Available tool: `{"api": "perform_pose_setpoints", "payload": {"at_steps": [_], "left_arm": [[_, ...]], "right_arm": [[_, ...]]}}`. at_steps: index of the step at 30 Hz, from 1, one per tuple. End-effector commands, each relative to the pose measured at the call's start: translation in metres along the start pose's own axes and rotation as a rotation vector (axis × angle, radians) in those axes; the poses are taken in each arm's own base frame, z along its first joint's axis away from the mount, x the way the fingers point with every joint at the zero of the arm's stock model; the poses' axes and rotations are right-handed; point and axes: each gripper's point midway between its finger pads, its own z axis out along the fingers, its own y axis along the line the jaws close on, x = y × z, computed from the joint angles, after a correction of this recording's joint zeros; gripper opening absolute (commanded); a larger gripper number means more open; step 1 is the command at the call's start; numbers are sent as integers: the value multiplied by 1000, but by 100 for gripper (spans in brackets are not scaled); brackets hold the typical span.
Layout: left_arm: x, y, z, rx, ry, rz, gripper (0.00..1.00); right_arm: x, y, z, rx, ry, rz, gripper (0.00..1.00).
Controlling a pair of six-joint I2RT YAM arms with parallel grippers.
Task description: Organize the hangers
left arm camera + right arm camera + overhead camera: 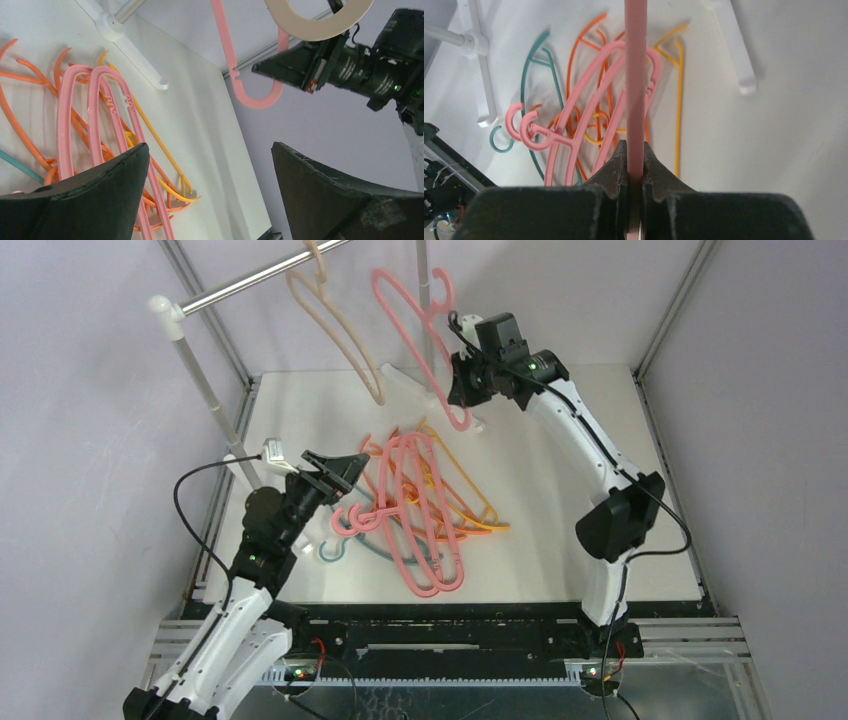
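Observation:
A pile of hangers (420, 510), pink, orange, yellow and one teal, lies on the white table. A beige hanger (340, 330) hangs on the silver rail (250, 280). My right gripper (462, 380) is shut on a pink hanger (420, 340) and holds it in the air beside the rail. The right wrist view shows its bar (635, 75) clamped between the jaws of that gripper (635, 160). My left gripper (345, 472) is open and empty, high above the table by the left edge of the pile. In the left wrist view this gripper (210, 150) faces the held pink hanger (235, 75).
The rail stands on white posts (200, 380) with white feet (739, 50) on the table, one by the pile. Grey walls and a metal frame (665, 310) enclose the table. The teal hanger (531, 70) lies at the pile's left side.

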Motion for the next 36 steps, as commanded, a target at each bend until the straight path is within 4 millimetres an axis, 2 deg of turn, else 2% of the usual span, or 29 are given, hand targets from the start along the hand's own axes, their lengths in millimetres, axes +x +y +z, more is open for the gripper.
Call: {"api": "perform_pose_setpoints", "payload": {"at_steps": [1,4,10,16,22,30,36], "left_arm": [[-23,-19,-2,26,-57,68,96],[-24,-18,-2,19,-57,81,96],[-26,-16,-3,4,-58,97,96],[-29,-15,-2,-13,-56,138,96],[-33,-18,-2,-18,-57,165,96],[-35,-15,-3,-41,-59,183,96],[-35,-14,-4,-46,-59,209,96]], "right_arm": [[-64,21,-17,-54,-168,-109,0],[-87,33,-12,-63,-216,-172,0],[-115,50,-3,-78,-327,-213,1],[-125,63,13,-101,-377,-226,2],[-132,72,20,-93,-414,-249,3],[-122,78,29,-96,-377,-247,3],[-92,59,31,-27,-268,-206,2]]}}
